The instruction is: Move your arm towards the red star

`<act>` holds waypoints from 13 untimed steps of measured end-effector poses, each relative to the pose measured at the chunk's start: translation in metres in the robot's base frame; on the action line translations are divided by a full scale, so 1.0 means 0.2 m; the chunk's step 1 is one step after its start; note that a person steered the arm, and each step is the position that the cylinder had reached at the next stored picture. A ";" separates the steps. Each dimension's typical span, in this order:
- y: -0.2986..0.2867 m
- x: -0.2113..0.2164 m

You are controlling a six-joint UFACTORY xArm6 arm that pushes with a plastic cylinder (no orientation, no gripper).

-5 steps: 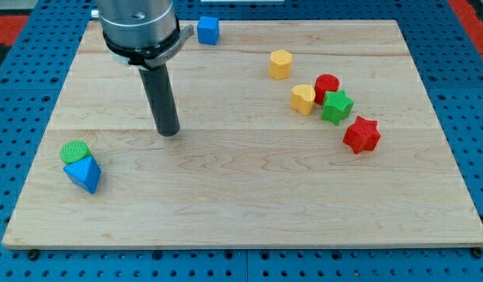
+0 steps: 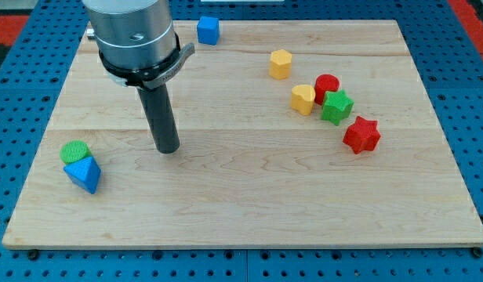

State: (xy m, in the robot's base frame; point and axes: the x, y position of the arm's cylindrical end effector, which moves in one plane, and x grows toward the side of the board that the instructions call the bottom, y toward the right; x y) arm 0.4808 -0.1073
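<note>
The pale wooden desk (image 2: 249, 196) is lying on a blue perforated base, and the grey arm housing (image 2: 136, 35) is being cut off by the view's top. There is no pincer on this arm; my tip (image 2: 168, 149) is resting left of centre, well apart from the red star block (image 2: 361, 135) at the view's right. The blue triangular block (image 2: 83, 174) is partly hiding the green round block (image 2: 74, 151).

the arm came in from above my tip (image 2: 168, 149), its grey cylindrical wrist sitting directly over the straight dark rod. the rod stood nearly upright, with my tip resting at its lower end.
</note>
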 end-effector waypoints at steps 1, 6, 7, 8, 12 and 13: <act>0.00 0.03; 0.52 0.26; 0.71 0.24; 1.18 0.22; 1.68 -0.02; 1.70 -0.02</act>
